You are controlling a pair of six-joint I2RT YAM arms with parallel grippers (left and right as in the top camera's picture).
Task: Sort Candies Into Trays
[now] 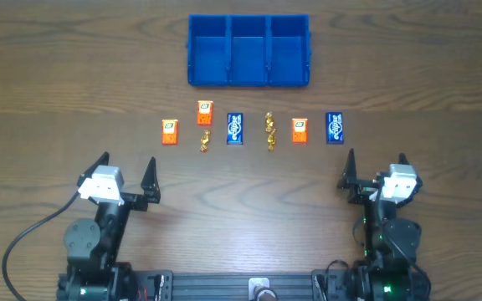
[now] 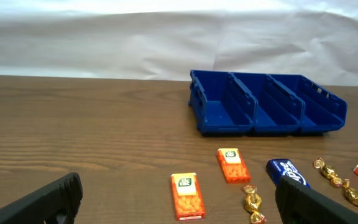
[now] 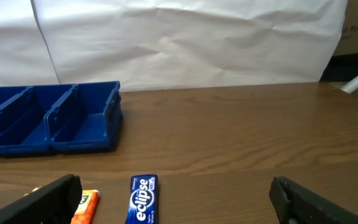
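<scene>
A blue tray point(image 1: 248, 50) with three compartments, all bare inside, stands at the back centre of the wooden table. In front of it lies a row of candies: orange boxes point(image 1: 169, 131) point(image 1: 204, 112) point(image 1: 299, 130), blue packs point(image 1: 235, 128) point(image 1: 335, 127) and gold-wrapped sweets point(image 1: 205, 140) point(image 1: 269, 131). My left gripper point(image 1: 127, 172) is open near the front left, well short of the row. My right gripper point(image 1: 375, 169) is open at the front right, just short of the right blue pack point(image 3: 142, 199). The left wrist view shows the tray point(image 2: 266, 103) and three orange boxes point(image 2: 187, 195) point(image 2: 232, 165).
Bare wood surrounds the candies and the tray. A white sheet point(image 3: 185, 43) hangs behind the table's far edge. A black cable point(image 1: 23, 238) loops at the front left beside the left arm's base.
</scene>
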